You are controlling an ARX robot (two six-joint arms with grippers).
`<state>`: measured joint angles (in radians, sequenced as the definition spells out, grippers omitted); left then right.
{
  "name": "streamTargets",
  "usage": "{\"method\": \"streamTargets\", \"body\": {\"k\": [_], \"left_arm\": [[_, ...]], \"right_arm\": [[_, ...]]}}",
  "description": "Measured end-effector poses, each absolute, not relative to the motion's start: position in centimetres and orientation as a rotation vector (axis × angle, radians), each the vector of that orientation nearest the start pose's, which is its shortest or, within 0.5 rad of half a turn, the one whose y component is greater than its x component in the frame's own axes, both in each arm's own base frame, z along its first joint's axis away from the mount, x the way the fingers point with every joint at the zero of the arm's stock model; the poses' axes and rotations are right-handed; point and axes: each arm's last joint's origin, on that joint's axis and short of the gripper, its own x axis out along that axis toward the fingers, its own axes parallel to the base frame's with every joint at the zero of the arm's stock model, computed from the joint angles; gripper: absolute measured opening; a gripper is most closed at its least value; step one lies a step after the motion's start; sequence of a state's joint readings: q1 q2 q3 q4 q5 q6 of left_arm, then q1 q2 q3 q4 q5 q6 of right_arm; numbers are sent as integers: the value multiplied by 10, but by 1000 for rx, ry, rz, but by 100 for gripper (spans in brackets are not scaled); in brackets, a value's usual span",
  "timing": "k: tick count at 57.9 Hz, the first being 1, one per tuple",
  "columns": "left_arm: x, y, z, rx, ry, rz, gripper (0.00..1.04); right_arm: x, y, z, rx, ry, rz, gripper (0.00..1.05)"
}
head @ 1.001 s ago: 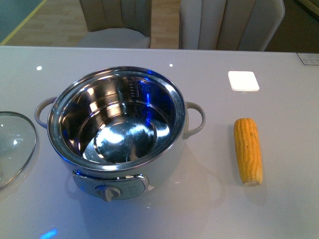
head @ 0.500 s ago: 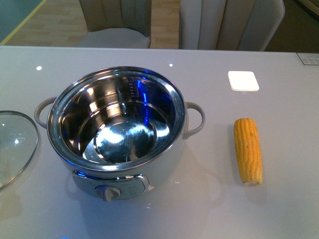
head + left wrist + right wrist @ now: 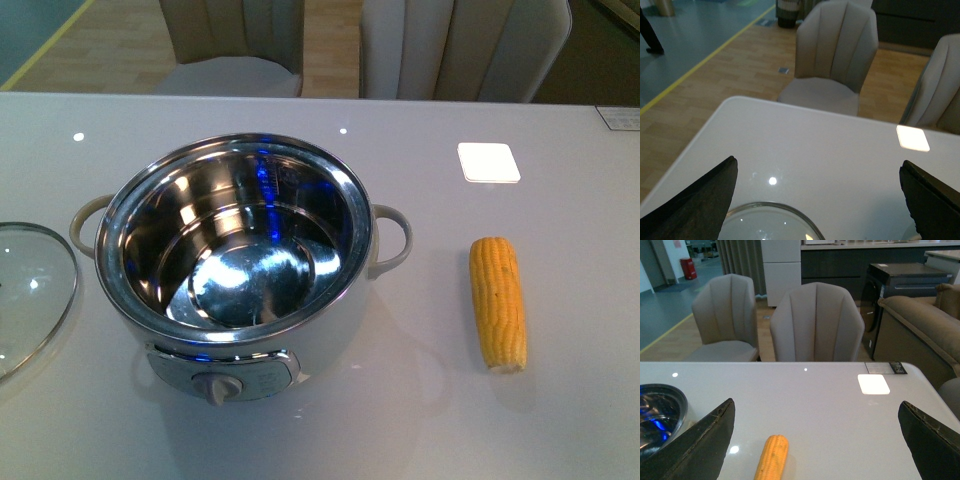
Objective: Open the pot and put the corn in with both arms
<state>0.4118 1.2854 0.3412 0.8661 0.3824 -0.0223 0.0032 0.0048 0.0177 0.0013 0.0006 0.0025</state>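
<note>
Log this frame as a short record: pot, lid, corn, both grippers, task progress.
pot: uncovered, steel bowl empty, standing on the table
lid: off, lying on the table left of the pot, partly out of the front view
corn: lying on the table right of the pot, not touching it
left gripper: open, empty, lid's rim in its wrist view
right gripper: open, empty, corn in its wrist view, not touched
progress: pot opened; corn not yet picked up or put in
</note>
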Motion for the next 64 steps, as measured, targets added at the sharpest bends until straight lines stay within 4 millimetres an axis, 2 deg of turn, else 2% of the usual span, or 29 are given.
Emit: {"method": "streamTargets", "body": {"k": [5,12,20,26,42,50,64], "left_arm": [[181,56,192,-41,72,18,68],[150,32,188,-26,55,8,47],[139,22,191,-10,-2,11,23],[133,17,184,-12,10,8,4],[123,1,177,-8,2,0,3],[119,0,170,-8,-6,3,3],[113,0,171,-7,-14,2,3]], "right_arm": [[97,0,169,3,-14,3,96],[97,0,169,3,-14,3,96],[97,0,169,3,-14,3,96],[97,0,169,3,-14,3,96],[97,0,169,3,-14,3,96],[97,0,169,3,-14,3,96],[97,0,169,3,-14,3,96]]}}
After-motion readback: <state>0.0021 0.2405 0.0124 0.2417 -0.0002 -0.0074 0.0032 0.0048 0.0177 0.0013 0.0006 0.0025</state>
